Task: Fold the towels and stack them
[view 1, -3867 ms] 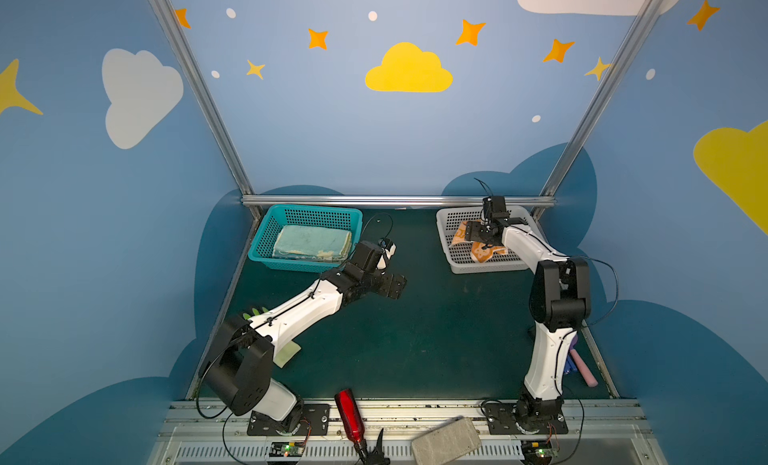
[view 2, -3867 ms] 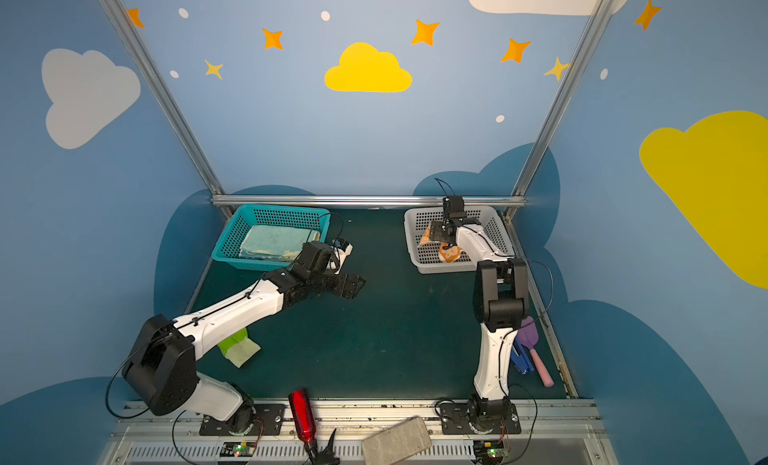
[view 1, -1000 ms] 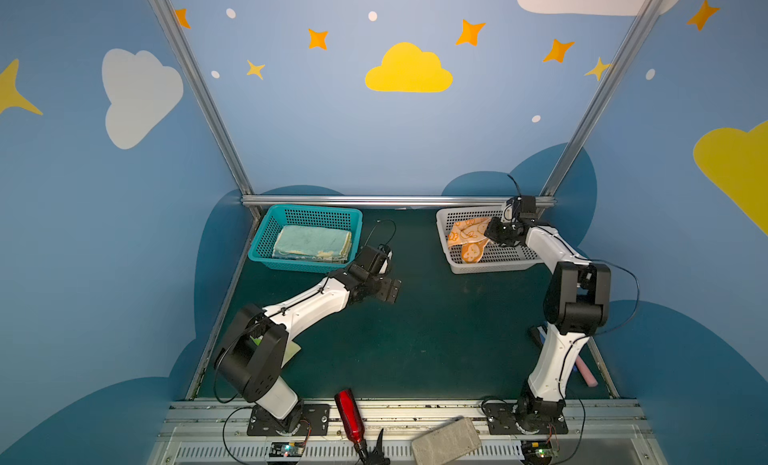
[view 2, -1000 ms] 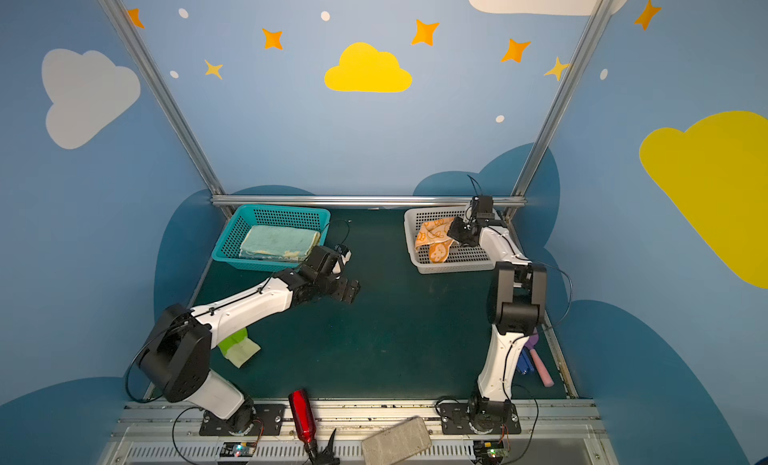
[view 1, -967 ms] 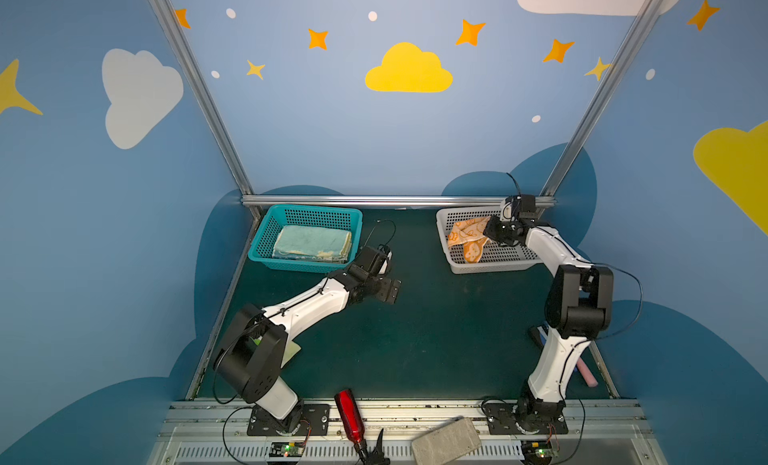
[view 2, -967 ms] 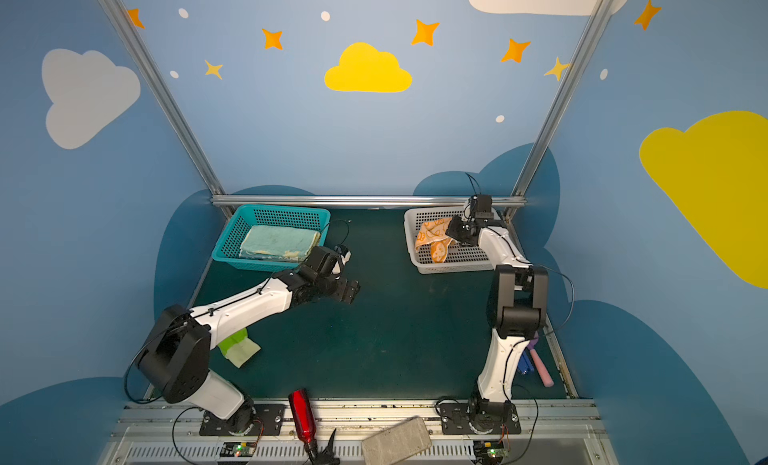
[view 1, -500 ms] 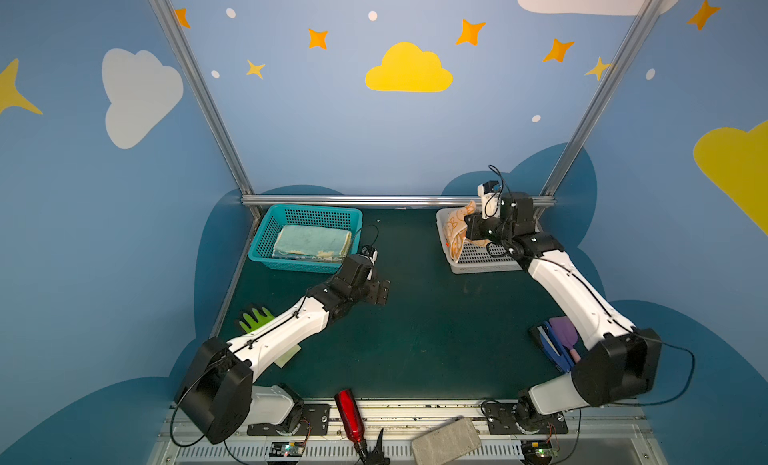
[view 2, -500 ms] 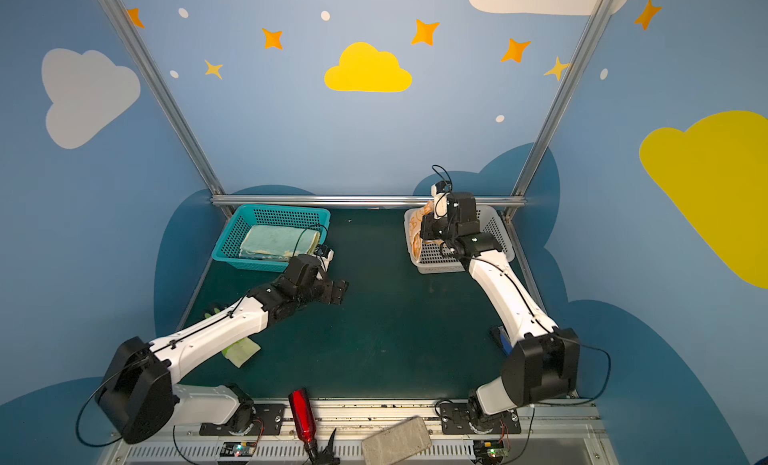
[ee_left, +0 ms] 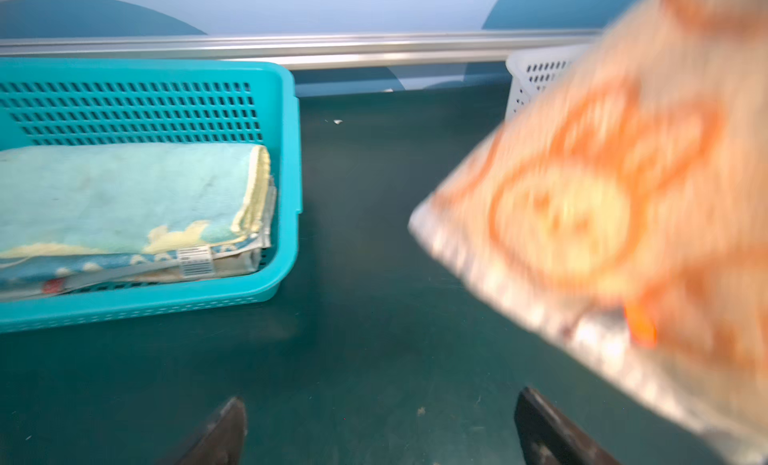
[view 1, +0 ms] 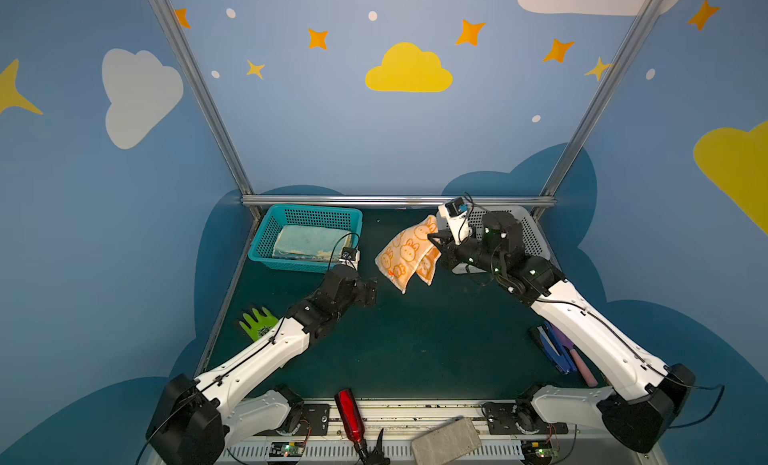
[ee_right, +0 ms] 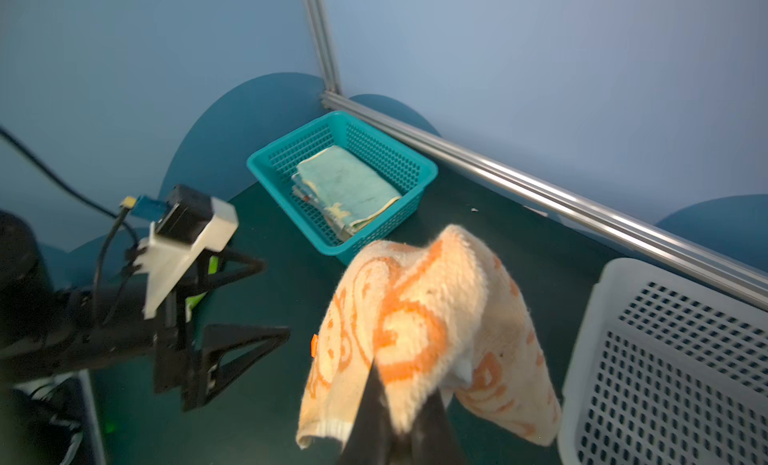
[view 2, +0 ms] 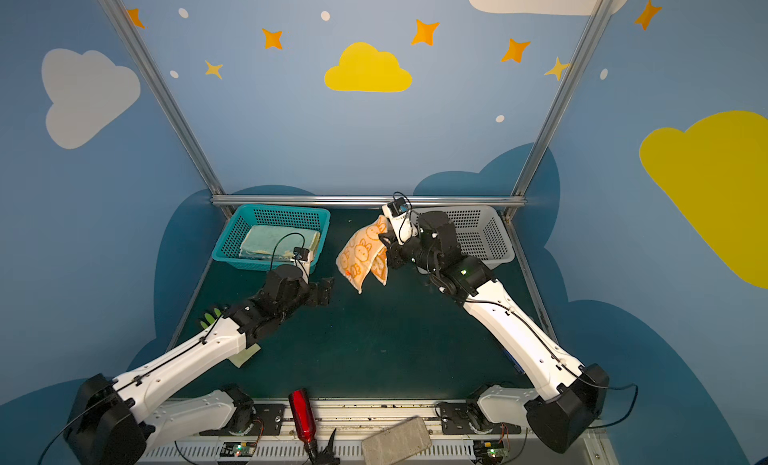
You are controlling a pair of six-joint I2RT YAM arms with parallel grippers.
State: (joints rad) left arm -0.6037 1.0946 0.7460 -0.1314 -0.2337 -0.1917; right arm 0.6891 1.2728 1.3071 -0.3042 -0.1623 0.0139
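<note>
Centrally, orange towel [view 1: 409, 255] pinched in closed right gripper [view 1: 435, 243], long axis slanting upper right to lower left, corner pointing downward; left gripper [view 1: 369, 293] wide open, empty.

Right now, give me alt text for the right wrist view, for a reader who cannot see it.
The right gripper, shut, holds a crumpled orange towel above the dark green table. Beyond it a teal basket holds folded towels; the open left gripper and a white basket flank the towel.
</note>
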